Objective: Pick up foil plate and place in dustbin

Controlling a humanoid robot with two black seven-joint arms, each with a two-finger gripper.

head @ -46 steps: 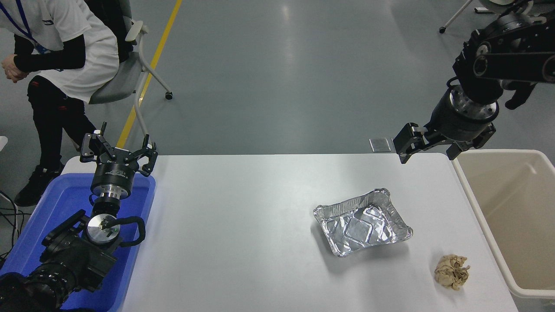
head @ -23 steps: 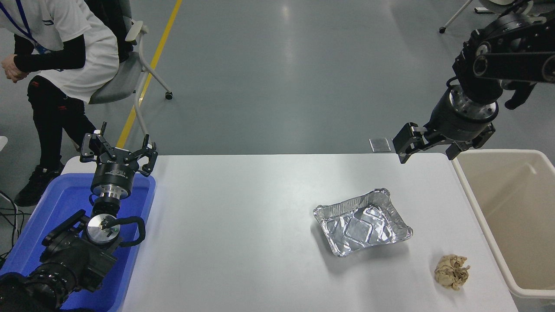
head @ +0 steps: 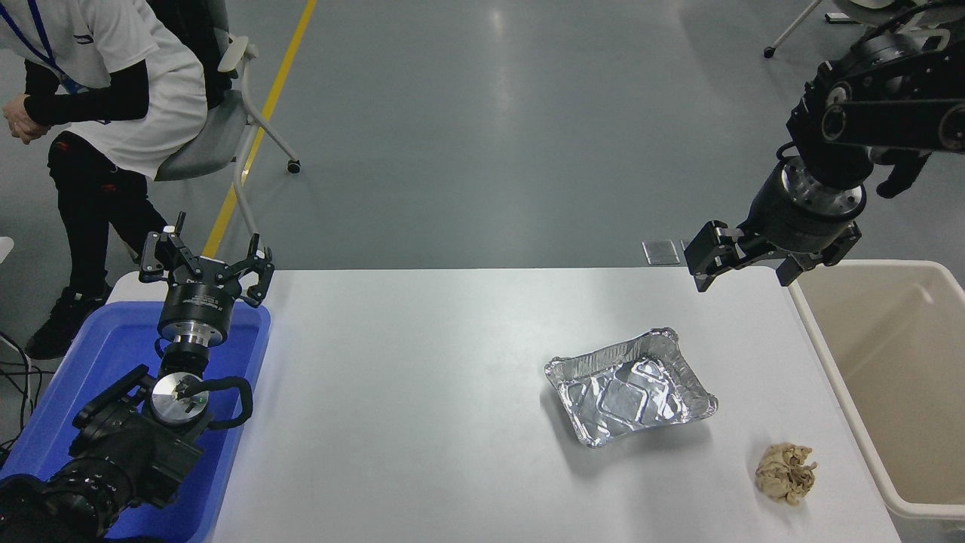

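The black right gripper (head: 746, 264) hangs wide open and empty above the far edge of the white table (head: 422, 377). On that table the shiny silver rectangular foil plate (head: 630, 386) lies left of the large beige plastic dustbin (head: 897, 377); a crumpled tan paper ball (head: 785, 472) lies nearer it. The left gripper (head: 205, 265), fingers spread, is parked over a blue plastic tub (head: 53, 400). Grey floor beyond.

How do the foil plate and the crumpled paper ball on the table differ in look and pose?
The foil plate is shiny silver, rectangular and open side up; the paper ball is dull tan and an irregular crumpled lump. The plate takes up more of the table than the ball. The plate lies farther from the dustbin, the ball close by its wall. Both rest on the table, untouched by either pincer.
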